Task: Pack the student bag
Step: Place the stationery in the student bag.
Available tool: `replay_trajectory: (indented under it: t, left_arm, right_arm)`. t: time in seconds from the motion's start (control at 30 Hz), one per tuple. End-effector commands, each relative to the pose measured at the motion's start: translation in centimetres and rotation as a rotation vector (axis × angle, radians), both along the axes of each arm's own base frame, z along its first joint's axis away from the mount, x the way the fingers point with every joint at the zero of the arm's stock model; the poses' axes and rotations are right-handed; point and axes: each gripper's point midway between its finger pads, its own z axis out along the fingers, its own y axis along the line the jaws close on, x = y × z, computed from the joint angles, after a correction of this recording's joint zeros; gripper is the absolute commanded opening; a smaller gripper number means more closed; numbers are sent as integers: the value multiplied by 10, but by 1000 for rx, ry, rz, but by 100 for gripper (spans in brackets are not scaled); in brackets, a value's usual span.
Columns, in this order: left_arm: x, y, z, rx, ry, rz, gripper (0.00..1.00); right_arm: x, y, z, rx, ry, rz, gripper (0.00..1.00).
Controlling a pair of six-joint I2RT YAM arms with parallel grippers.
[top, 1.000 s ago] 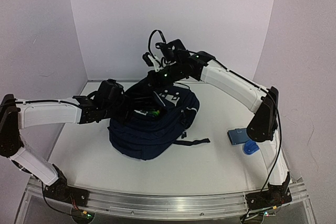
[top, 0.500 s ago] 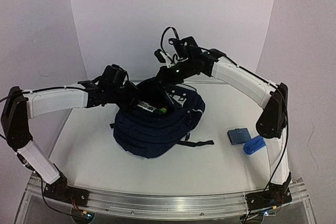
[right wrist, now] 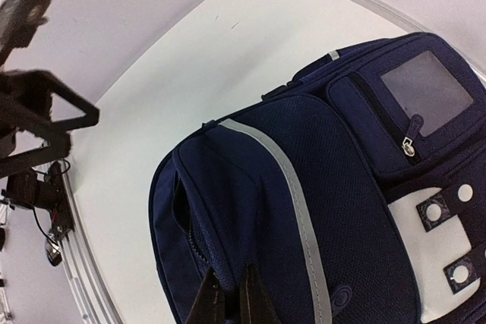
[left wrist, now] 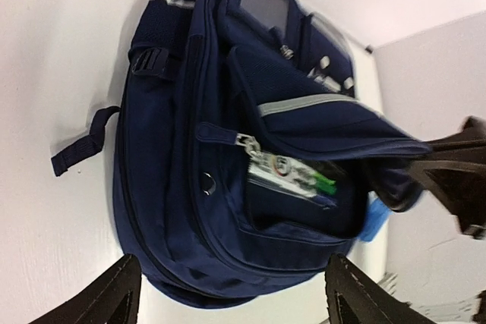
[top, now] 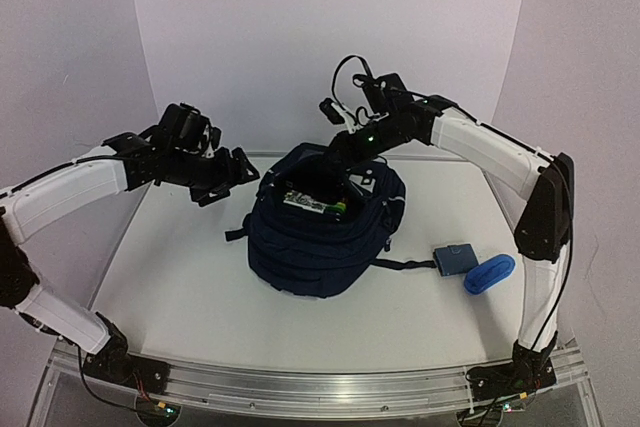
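Note:
The student bag (top: 320, 247), navy with grey stripes and a white buckle patch (right wrist: 448, 256), lies on the table with its front pocket gaping. A white-and-green packet (top: 316, 203) shows inside the pocket, and the left wrist view has the same packet (left wrist: 292, 174). My right gripper (top: 342, 154) is shut on the hem of the pocket flap (right wrist: 228, 282) and holds it up. My left gripper (top: 226, 175) hovers to the left of the bag, open, with nothing between its fingers (left wrist: 114, 294).
A small blue pouch (top: 453, 258) and a bright blue object (top: 489, 274) lie on the table to the right of the bag. A loose strap (top: 405, 265) trails toward them. White walls close in the back and both sides.
My left gripper opened and drew back up and to the left, out of the bag. The right gripper moved right while gripping the flap, and the bag slid right with it.

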Motion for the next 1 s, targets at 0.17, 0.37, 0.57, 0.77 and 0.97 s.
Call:
replay_trajectory:
  t: [0.17,0.37,0.57,0.77,0.97]
  left_arm:
    - [30,-27,-48,246,-45,-463,74]
    - [36,-31,-39,262,-219,-717,70]
    - [21,-33,-67,286,-160,-890,62]
    - [20,-47,-60,220,-223,-933,57]
    - [25,-57,-70,253,-245,-986,56]
  right_arm:
    - [-37,-9,100,171,-285,172,0]
    - [-37,-10,77,130,-253,182,0]
    - [-40,-11,60,94,-240,213,0]
    - [-41,-11,48,79,-210,219,0]
    - [-45,-10,40,71,-191,245,0]
